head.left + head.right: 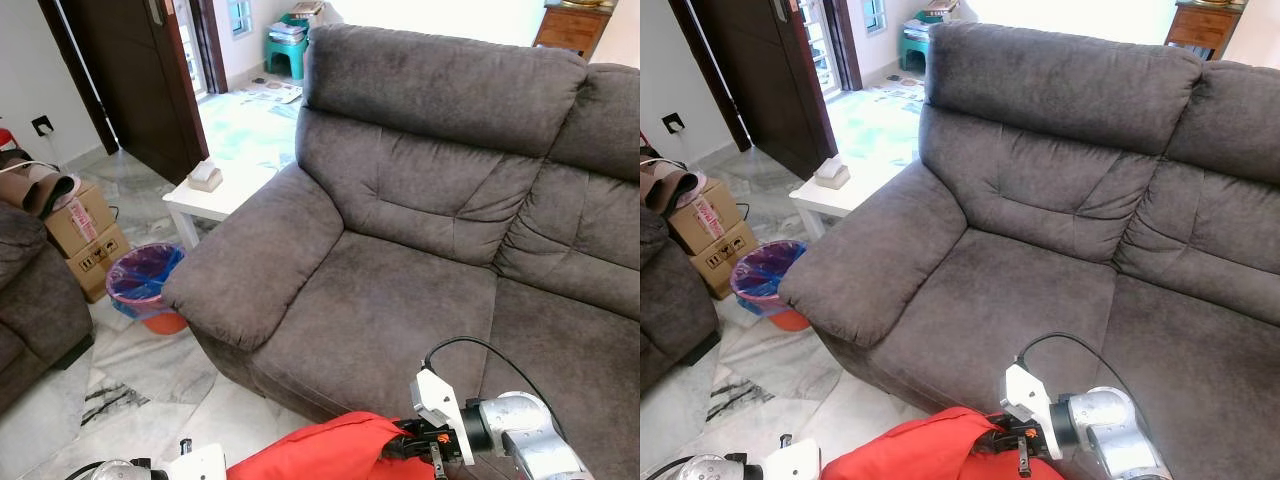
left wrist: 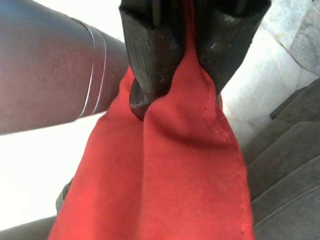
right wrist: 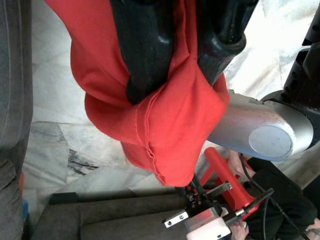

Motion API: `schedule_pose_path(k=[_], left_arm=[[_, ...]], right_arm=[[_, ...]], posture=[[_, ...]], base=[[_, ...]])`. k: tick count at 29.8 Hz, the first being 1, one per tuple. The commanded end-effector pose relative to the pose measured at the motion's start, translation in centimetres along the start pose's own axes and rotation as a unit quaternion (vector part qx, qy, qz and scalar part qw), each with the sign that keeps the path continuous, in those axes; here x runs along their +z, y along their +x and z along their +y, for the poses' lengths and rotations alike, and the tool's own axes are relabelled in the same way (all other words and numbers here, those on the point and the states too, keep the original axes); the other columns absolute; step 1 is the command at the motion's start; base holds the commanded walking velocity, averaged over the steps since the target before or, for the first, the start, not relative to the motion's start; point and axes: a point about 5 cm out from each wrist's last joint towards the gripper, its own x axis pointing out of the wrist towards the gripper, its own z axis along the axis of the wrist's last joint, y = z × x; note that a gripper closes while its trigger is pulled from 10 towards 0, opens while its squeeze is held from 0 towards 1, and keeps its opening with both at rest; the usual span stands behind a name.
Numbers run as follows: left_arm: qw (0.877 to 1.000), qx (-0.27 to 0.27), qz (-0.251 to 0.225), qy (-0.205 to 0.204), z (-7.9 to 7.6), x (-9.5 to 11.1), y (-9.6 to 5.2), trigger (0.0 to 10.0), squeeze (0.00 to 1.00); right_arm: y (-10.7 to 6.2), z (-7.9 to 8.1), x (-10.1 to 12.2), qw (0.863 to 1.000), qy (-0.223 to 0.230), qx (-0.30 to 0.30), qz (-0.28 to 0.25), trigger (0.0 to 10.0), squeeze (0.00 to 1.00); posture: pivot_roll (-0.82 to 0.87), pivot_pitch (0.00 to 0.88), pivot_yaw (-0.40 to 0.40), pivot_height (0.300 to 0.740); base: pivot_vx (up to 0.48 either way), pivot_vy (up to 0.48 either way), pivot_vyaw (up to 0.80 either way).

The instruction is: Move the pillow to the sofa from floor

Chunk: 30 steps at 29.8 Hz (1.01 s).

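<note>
Grippers first: you have two, left gripper and right gripper, each clamped on one red pillow hanging before one grey sofa; beyond, one white table.

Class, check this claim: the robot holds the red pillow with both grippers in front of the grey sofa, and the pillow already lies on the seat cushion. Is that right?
Not quite. The red pillow is not on the seat cushion yet; the left eye view shows it held in front of the grey sofa. Both the left gripper and the right gripper are shut on it, as claimed.
</note>
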Motion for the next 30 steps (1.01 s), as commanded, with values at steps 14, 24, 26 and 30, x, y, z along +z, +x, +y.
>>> schedule_pose_path(k=[14,24,26,30], left_arm=[[0.974,0.142,-0.155,-0.082,3.9,5.6,0.5,0.0,0.0],[0.837,0.412,-0.258,-0.253,9.6,10.7,-0.3,10.0,0.0],[0.834,0.42,-0.254,-0.253,9.7,11.0,-0.1,10.0,0.0],[0.821,0.436,-0.28,-0.24,9.3,12.8,0.3,10.0,0.0]], right_arm=[[1.1,-0.8,1.3,0.996,-0.034,-0.061,-0.046,10.0,0.0],[0.8,-3.5,-0.9,0.917,0.057,-0.387,-0.073,10.0,0.0],[0.8,-3.6,-0.8,0.909,0.067,-0.401,-0.091,10.0,0.0],[1.8,-3.5,-0.5,0.879,0.106,-0.442,-0.145,10.0,0.0]], posture=[[0.1,0.104,0.008,0.74],[0.09,0.106,0.013,0.74],[0.09,0.107,0.013,0.74],[0.08,0.105,0.016,0.74]], base=[[0.0,0.0,0.0],[0.0,0.0,0.0],[0.0,0.0,0.0],[0.0,0.0,0.0]])
